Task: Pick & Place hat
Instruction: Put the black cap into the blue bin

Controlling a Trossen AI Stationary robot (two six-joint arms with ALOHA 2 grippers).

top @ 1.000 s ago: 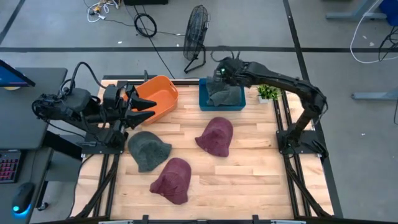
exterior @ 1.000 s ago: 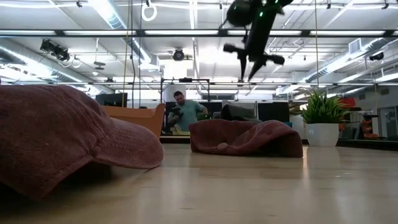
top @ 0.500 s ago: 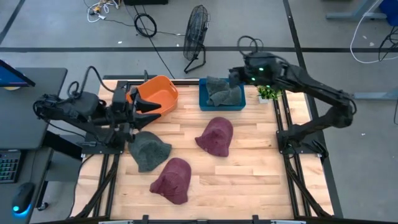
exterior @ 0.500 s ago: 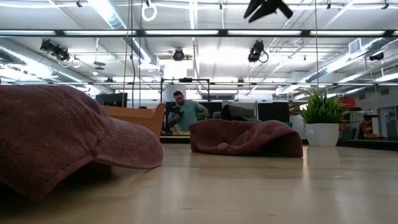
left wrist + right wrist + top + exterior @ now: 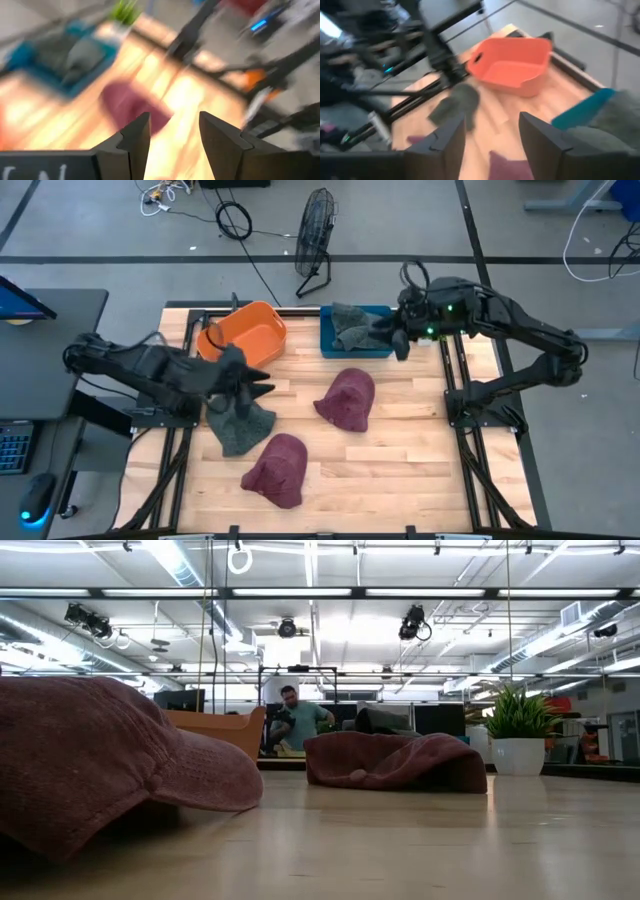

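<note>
Four hats on the table (image 5: 400, 450). Grey hat (image 5: 238, 422) lies on the left side, in front of the orange bin (image 5: 246, 332). Left pincer (image 5: 262, 383) hangs above the grey hat's far edge, just beside the bin's near corner; fingers spread with nothing between them, confirmed by the left wrist view (image 5: 172, 132), where open air shows between the tips.

One maroon hat (image 5: 348, 398) sits mid-table, near the blue tray (image 5: 328, 345). Second maroon hat (image 5: 277, 469) lies toward the front edge, touching or just beside the grey hat's front corner; cannot tell which. Another grey hat (image 5: 352, 326) rests inside the blue tray.

Right pincer (image 5: 392, 337) sits at the tray's right edge, just beside the trayed hat, not holding it. Fingers apart and empty in the right wrist view (image 5: 492, 131).

Small potted plant (image 5: 432, 330) stands right of the tray, partly under the right arm. Low view: front maroon hat (image 5: 110, 765) large at left, mid-table maroon hat (image 5: 395, 762) centre, plant (image 5: 518, 735) right. A person (image 5: 296, 720) shows in the room behind.
</note>
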